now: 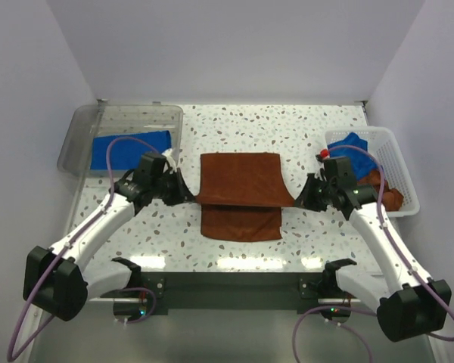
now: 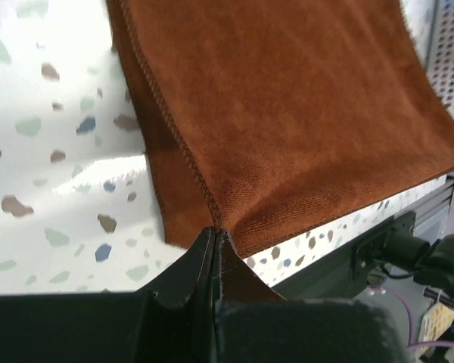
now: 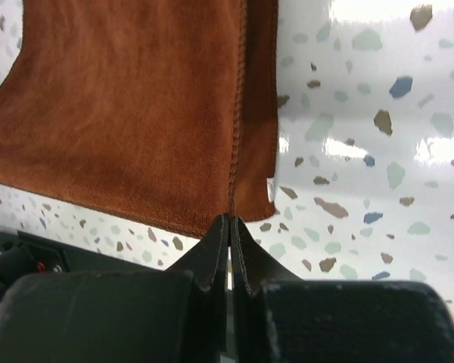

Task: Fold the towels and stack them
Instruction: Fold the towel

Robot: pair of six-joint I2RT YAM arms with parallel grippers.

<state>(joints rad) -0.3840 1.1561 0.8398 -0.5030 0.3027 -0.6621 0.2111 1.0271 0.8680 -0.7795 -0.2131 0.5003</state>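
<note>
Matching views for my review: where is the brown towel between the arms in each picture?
Top external: brown towel at the centre of the speckled tabletop.
Left wrist: towel fills the upper right, narrowing to a corner at bottom centre.
Right wrist: towel fills the upper left, its stitched edge running down to bottom centre.
Shared landmark: the speckled tabletop, beside the towel in all three.

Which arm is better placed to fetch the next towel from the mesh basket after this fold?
Right. The right gripper sits beside the mesh basket; the left gripper is opposite, by the clear tray. Both are shut on corners of the brown towel, so it must release first.
</note>
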